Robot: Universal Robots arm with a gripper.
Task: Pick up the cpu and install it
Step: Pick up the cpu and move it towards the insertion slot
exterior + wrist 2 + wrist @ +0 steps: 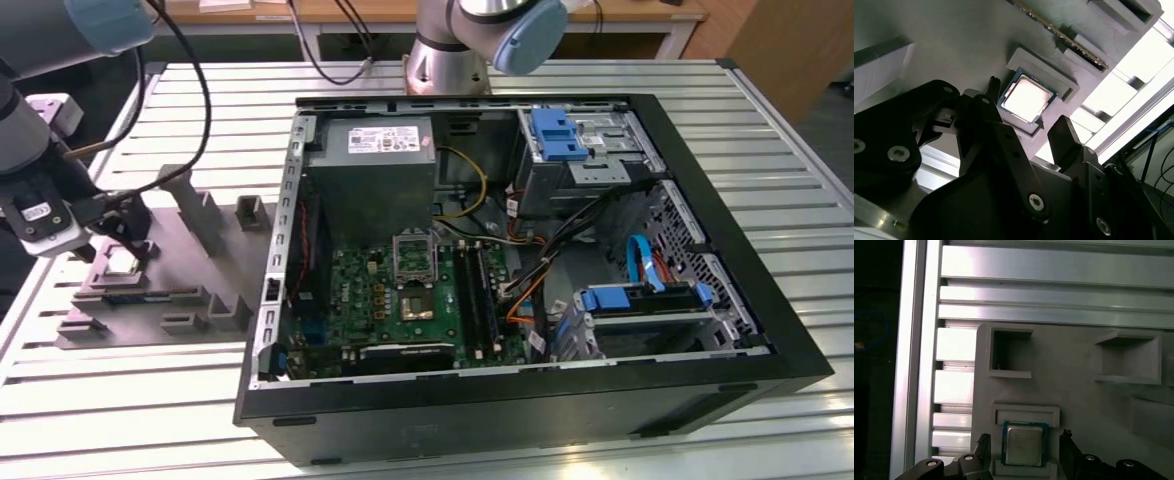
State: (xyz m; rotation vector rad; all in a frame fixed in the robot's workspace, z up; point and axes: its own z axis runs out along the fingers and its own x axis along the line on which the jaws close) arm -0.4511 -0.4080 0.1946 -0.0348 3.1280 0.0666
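The cpu point(1024, 444), a small silvery square chip, lies flat in a shallow recess of the grey moulded tray point(1074, 390). In both wrist views my gripper point(1024, 446) is open, with one dark finger on each side of the chip and a gap on both sides. The second wrist view shows the cpu point(1028, 99) just beyond the fingertips point(1066, 131). In the exterior view the gripper point(115, 243) hangs low over the cpu point(124, 262) at the exterior view's left, on the tray point(174, 295).
An open computer case point(534, 400) takes up the middle of the slatted metal table point(120, 400). Its green circuit board point(367, 300) carries a metal socket frame point(412, 252), with cables and blue drive brackets toward the exterior view's right. Raised blocks point(200, 215) stand on the tray.
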